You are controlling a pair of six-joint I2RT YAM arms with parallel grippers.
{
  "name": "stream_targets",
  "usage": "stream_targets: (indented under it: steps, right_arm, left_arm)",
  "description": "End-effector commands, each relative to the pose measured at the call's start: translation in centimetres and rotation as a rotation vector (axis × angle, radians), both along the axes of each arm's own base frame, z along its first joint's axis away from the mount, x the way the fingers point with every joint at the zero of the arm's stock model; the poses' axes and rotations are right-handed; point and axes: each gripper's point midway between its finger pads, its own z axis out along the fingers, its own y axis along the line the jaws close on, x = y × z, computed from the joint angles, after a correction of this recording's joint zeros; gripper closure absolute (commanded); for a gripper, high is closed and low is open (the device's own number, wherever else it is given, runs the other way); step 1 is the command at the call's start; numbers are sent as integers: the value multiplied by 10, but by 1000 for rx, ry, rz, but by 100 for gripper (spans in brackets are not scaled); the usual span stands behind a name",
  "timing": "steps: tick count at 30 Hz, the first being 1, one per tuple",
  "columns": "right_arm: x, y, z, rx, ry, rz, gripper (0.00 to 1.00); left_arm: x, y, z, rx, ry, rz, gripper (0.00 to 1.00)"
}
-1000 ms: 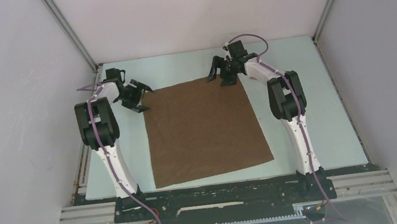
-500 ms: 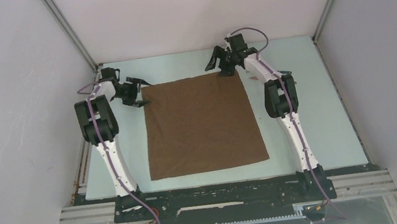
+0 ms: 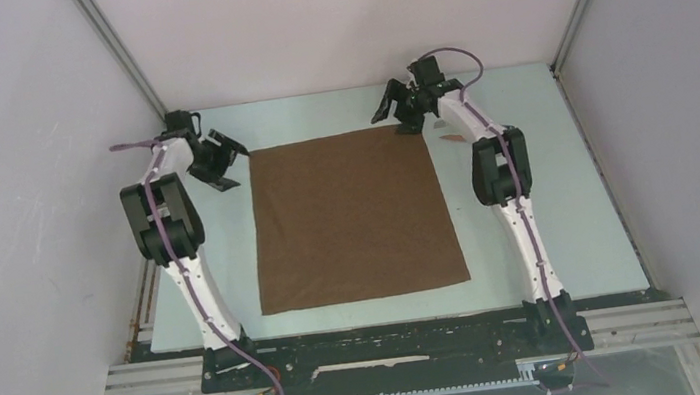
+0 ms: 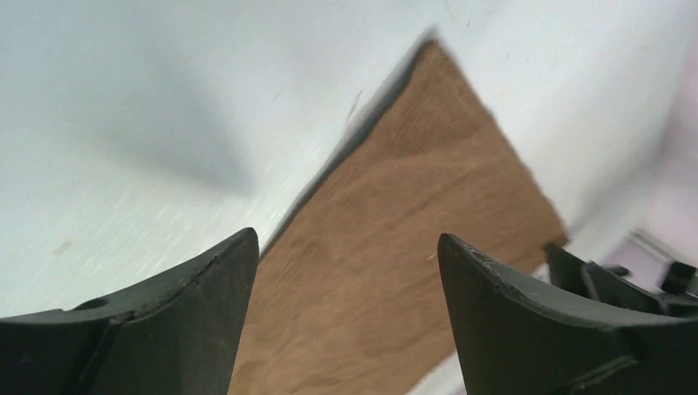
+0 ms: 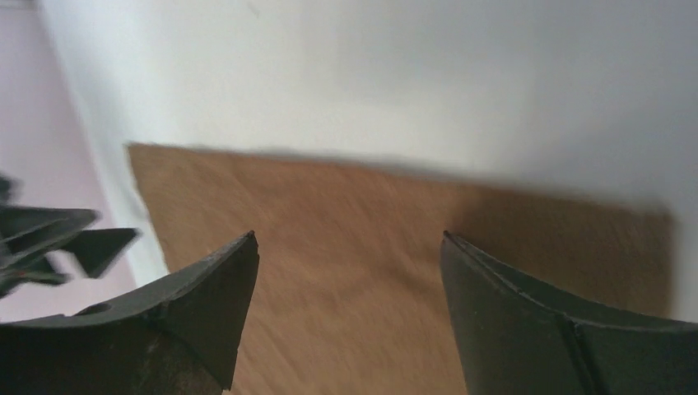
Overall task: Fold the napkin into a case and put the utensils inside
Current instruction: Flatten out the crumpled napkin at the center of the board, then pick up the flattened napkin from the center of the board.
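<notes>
The dark-brown napkin lies flat and square in the middle of the table, unfolded, so no case shows. My left gripper is open and empty just left of the napkin's far left corner; in the left wrist view the cloth lies beyond the spread fingers. My right gripper is open and empty above the far right corner; in the right wrist view it looks down on the cloth. A small reddish-brown sliver, perhaps one of the utensils, lies by the right forearm. The teal-handled piece is out of view.
The pale table is closed in by white walls at the back and both sides. Bare strips of table run left and right of the napkin. Both arm bases stand on the black rail at the near edge.
The napkin has gone from skewed to square, its far edge drawn back. Both grippers have moved back and outward from its far corners.
</notes>
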Motion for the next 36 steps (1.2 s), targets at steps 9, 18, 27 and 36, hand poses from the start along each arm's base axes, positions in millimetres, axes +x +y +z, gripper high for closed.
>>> stream_targets:
  steps: [9, 18, 27, 36]
  right_arm:
    - [-243, -103, 63, -511, 280, -49, 3]
    - [-389, -124, 30, -452, 445, -219, 6]
    - [-428, -120, -17, -511, 657, -291, 16]
    - [-439, -115, -32, -567, 719, -322, 28]
  left_arm:
    - [-139, -66, 124, 628, -240, -490, 15]
    - [-178, -97, 155, 778, -395, -613, 17]
    - [-187, -106, 190, 728, -552, -587, 18]
    - [-191, -109, 196, 707, -582, -589, 19]
